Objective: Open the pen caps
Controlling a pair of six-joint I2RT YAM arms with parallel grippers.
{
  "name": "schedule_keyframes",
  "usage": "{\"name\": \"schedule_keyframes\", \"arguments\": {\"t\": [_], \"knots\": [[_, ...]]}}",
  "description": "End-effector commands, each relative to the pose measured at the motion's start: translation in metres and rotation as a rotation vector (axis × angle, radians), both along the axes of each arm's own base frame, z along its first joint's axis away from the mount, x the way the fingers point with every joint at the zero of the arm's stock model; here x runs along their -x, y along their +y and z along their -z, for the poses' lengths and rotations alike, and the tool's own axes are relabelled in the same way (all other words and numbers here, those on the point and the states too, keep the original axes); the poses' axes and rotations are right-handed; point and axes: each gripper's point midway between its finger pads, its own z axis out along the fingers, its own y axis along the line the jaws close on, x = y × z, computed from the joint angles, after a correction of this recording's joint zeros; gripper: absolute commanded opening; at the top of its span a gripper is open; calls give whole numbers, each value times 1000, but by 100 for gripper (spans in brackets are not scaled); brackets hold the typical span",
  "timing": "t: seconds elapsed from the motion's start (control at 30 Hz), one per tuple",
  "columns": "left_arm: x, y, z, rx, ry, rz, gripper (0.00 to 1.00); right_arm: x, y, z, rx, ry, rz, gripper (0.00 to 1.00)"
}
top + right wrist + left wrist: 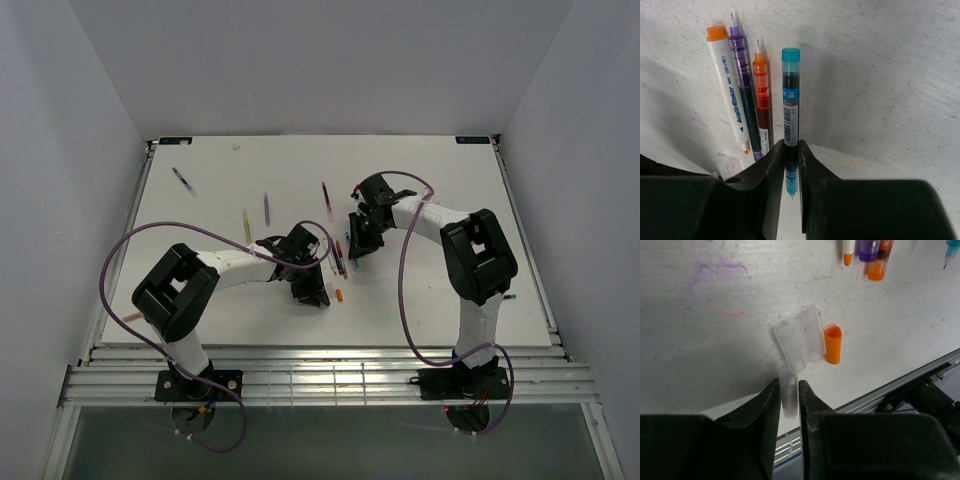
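Observation:
My left gripper (789, 385) is opening around a clear-white pen cap (788, 397), letting it go on the table. Two more clear caps (800, 340) and an orange cap (832, 344) lie side by side just beyond it. My right gripper (791, 145) is shut on a blue pen (790, 95), its bare tip showing between the jaws. Beside it lie an orange-red pen (762, 95), a purple pen (742, 85) and a white marker (727, 100) with an orange end. In the top view the left gripper (310, 285) and right gripper (360, 240) stand close together mid-table.
Loose pens lie farther back on the white table: a dark one (183, 181) at far left, a yellow one (247, 226), a purple one (266, 207) and a red one (325, 194). The slatted front edge (320, 375) lies near the left gripper.

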Motion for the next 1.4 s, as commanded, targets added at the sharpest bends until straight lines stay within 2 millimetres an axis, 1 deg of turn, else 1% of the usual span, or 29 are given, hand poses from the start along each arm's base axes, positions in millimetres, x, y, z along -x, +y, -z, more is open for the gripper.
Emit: {"name": "schedule_keyframes", "arguments": {"t": [0.0,0.13,0.23,0.33,0.43,0.47,0.5,0.53,0.57,0.6,0.63,0.67,0.7,0.73,0.77,0.8,0.83,0.87,0.93,0.97,1.0,1.03,1.13,1.2,1.23,1.27,1.3,1.33,1.37], "knots": [[-7,12,5,-23,-13,-36,32,2,0,4,7,-8,-34,21],[-6,18,8,-30,-2,-49,36,0,3,5,4,-11,-40,30],[-5,21,10,-33,4,-50,39,-4,5,4,2,-16,-38,32],[-8,21,7,-28,-6,-54,42,-10,7,1,5,-32,-36,35],[-12,23,1,-24,-24,-56,44,-28,14,-9,-7,-79,-22,37],[-12,23,-4,-20,-36,-54,45,-40,20,-15,-20,-106,-19,38],[-15,26,-6,-30,-55,-55,45,-47,23,-19,-27,-123,-16,39],[-16,27,-9,-34,-71,-52,47,-55,27,-23,-35,-142,-13,41],[-16,29,-16,-33,-95,-43,48,-64,31,-24,-40,-161,-12,45],[-17,31,-20,-36,-111,-43,49,-80,38,-38,-56,-212,-8,46],[-19,34,-22,-43,-134,-42,50,-89,42,-43,-60,-240,-9,48],[-17,37,-23,-49,-145,-33,52,-97,44,-38,-51,-249,-15,52],[-18,38,-33,-36,-174,-32,52,-113,50,-53,-57,-294,-15,54],[-18,40,-35,-39,-188,-33,52,-121,52,-54,-50,-300,-19,54],[-16,42,-35,-42,-191,-32,53,-127,54,-38,-26,-278,-31,55],[-16,43,-42,-31,-211,-31,53,-139,59,-51,-23,-303,-29,55],[-16,45,-43,-30,-216,-34,53,-144,61,-48,-17,-302,-29,55],[-13,48,-42,-36,-219,-35,53,-148,62,-33,-2,-283,-26,56],[-12,49,-48,-24,-231,-43,53,-158,65,-33,-1,-305,-15,56],[-11,50,-49,-22,-232,-47,53,-161,65,-25,7,-300,-8,56],[-8,52,-48,-21,-228,-53,53,-164,65,-22,16,-306,2,55],[-7,52,-52,-12,-237,-57,53,-167,65,-21,17,-317,8,55],[-3,57,-52,-6,-238,-69,53,-173,68,-10,31,-335,2,55],[-2,59,-52,-6,-241,-77,53,-173,71,-5,44,-338,-10,55],[2,61,-50,-6,-237,-79,53,-169,72,7,63,-312,-23,54],[2,62,-50,-5,-237,-85,53,-171,78,4,61,-322,-32,53],[3,63,-49,-5,-234,-86,53,-170,79,7,79,-319,-37,52],[5,64,-47,-6,-229,-87,53,-167,79,17,103,-307,-49,51],[5,63,-48,-1,-227,-90,53,-161,81,19,130,-295,-58,47]]}}
